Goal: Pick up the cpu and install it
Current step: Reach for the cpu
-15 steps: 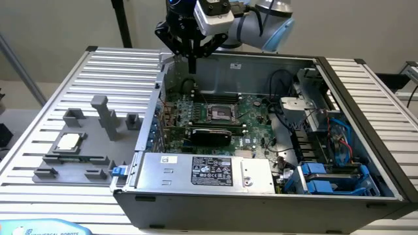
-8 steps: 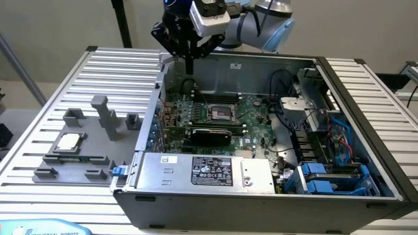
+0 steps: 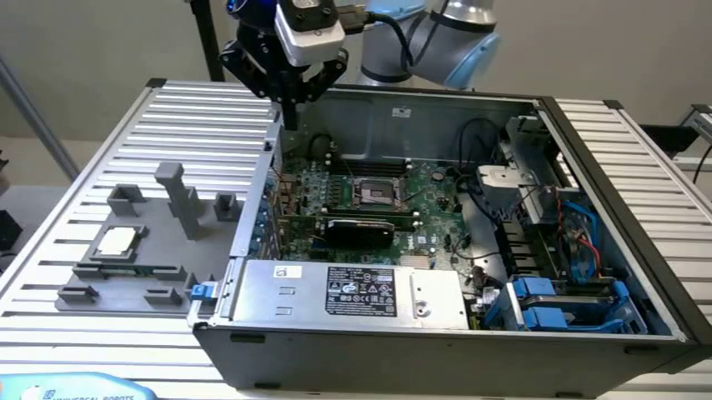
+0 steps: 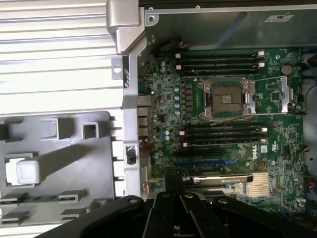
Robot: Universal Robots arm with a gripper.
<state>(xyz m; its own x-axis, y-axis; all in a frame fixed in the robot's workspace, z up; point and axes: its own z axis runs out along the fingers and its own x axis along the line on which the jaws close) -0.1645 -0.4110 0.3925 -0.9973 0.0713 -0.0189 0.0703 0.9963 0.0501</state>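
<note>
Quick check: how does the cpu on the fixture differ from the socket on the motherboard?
Place: the cpu lies on the grey fixture outside the case; the socket sits on the motherboard inside it. Look: the cpu has a plain pale top; the socket is a dark recess in a metal frame. State: the socket looks empty; the cpu is not yet in it. Both are roughly square and lie flat.

My arm point(image 3: 451, 33) is silver-grey tubing with pale blue caps on its rounded joints, and a black cable point(image 3: 392, 42) runs along it. A pale grey camera box point(image 3: 306, 25) sits at my wrist. My pincer point(image 3: 292, 112) is matt black, built of jointed links with small round pivots, narrowing to a slim tip.
</note>
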